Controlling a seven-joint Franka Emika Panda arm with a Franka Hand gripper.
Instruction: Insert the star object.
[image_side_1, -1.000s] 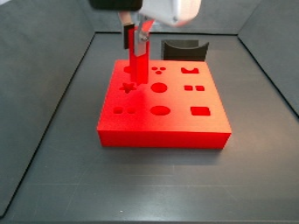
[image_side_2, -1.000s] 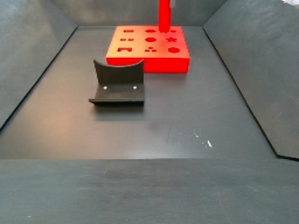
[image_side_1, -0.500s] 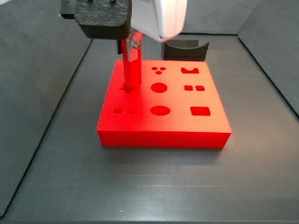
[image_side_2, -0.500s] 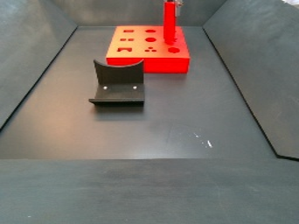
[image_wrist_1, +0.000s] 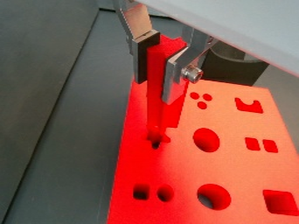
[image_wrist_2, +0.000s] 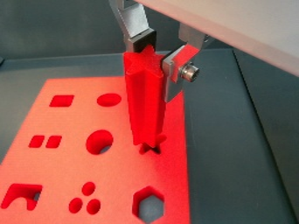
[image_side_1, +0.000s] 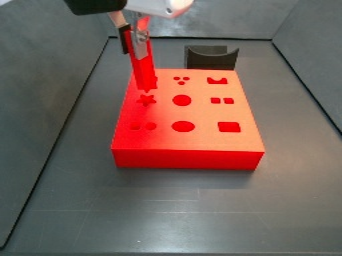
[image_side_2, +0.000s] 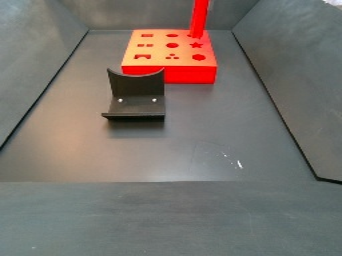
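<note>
Surface: dark grey surface carried the flat red block with shaped holes.
Gripper: gripper hung above the block's star hole; fingers clamped on the star object, a slim bright red peg.
Peg: upright, tip at the star hole's mouth in both wrist views.
Change: peg had shifted from beside the hole to over it, now lined up; it had not visibly sunk.
Bystander: dark grey curved piece stood well apart.

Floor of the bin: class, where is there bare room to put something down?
The dark floor is bare between the fixture and the near wall. It is crowded at the far end, where the gripper holds the star object over the red block.
</note>
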